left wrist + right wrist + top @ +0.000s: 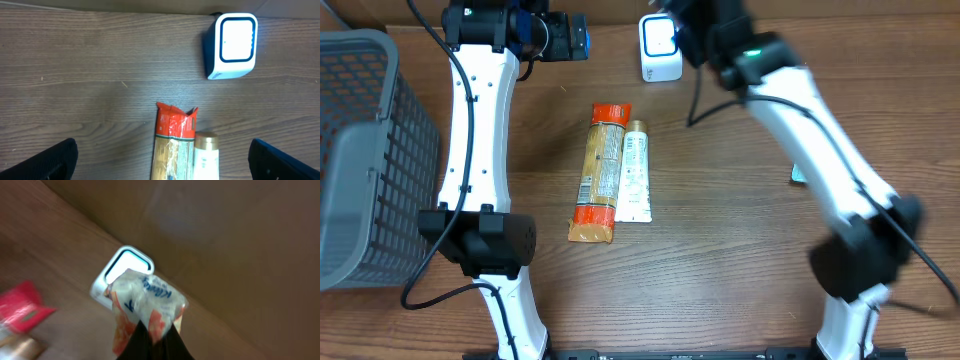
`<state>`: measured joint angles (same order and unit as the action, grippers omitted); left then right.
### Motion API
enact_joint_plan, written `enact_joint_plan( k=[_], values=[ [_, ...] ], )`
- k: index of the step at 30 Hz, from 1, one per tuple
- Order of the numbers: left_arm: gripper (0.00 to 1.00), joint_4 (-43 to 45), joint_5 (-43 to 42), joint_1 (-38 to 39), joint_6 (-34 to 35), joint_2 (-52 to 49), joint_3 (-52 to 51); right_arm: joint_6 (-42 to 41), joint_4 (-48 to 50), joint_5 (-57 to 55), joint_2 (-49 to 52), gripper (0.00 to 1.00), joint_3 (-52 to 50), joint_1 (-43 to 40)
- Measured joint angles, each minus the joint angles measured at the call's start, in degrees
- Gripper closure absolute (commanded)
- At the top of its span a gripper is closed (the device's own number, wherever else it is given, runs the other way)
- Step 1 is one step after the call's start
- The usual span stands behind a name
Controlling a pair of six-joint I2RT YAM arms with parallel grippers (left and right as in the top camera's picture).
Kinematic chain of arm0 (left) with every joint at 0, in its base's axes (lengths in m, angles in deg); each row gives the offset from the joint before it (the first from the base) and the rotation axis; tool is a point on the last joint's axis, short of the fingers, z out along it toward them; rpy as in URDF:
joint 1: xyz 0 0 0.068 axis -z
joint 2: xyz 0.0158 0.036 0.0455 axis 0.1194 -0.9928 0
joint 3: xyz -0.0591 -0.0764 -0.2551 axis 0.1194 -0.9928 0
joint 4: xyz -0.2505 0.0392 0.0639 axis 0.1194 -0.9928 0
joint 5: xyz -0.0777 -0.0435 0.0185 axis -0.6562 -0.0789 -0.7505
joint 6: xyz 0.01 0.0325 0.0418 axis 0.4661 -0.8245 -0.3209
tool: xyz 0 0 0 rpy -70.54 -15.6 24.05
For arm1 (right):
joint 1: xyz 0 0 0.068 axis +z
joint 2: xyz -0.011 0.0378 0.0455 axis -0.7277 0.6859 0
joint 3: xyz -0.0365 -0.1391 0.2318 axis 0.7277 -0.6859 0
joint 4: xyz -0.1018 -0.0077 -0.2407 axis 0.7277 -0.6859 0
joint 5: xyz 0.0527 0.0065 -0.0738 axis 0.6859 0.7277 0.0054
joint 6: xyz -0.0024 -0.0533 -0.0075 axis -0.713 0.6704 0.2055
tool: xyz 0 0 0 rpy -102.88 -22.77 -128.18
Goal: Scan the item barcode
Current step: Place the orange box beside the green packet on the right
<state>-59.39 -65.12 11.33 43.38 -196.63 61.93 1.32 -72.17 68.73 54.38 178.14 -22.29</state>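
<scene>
One view, right wrist, shows the right gripper [155, 330] pinching a packet [145, 297] by the scanner [125, 264]; left gripper [165, 161] wide.

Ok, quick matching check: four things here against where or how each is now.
1 white box-shaped scanner
2 long orange-ended packet
3 crinkly white plastic pack with blue lettering
4 left gripper

A held in the right gripper
B open, empty
C lying flat beside a white tube
D standing near the table's far edge

Pairs: 1-D, 2-C, 3-A, 4-B.
</scene>
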Motion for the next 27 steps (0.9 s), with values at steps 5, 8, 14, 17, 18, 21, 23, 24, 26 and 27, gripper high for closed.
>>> enact_joint_plan(
  k=[5,8,14,17,18,21,23,24,26,27],
  values=[
    [0.00,0.0,0.0,0.0,0.0,0.0,0.0,-21.1,-18.2,5.9,-8.9,0.96,0.9,-7.6],
    [0.00,0.0,0.0,0.0,0.0,0.0,0.0,-29.2,-26.3,7.5,-8.9,0.96,0.3,-13.9],
    [0.00,0.0,0.0,0.0,0.0,0.0,0.0,-36.7,-28.1,11.8,-4.8,0.96,-10.4,-22.9],
    [0.00,0.0,0.0,0.0,0.0,0.0,0.0,-35.0,-23.7,15.7,-3.8,0.96,-18.6,-24.0],
    [0.00,0.0,0.0,0.0,0.0,0.0,0.0,-34.2,-22.7,16.7,-3.7,0.96,-21.1,-24.0],
    [0.00,0.0,0.0,0.0,0.0,0.0,0.0,-32.1,-19.5,18.5,-3.7,0.96,-27.5,-23.6],
    [0.00,0.0,0.0,0.0,0.0,0.0,0.0,-31.2,-17.6,18.8,-3.7,0.91,-30.8,-23.5],
    [0.00,0.0,0.0,0.0,0.0,0.0,0.0,-30.9,-16.8,18.8,-3.7,0.85,-32.3,-23.5],
    [0.00,0.0,0.0,0.0,0.0,0.0,0.0,-30.3,-15.3,18.4,-3.7,0.83,-34.9,-23.6],
    [0.00,0.0,0.0,0.0,0.0,0.0,0.0,-30.2,-14.6,18.0,-3.7,0.80,-36.0,-23.6]
  ],
)
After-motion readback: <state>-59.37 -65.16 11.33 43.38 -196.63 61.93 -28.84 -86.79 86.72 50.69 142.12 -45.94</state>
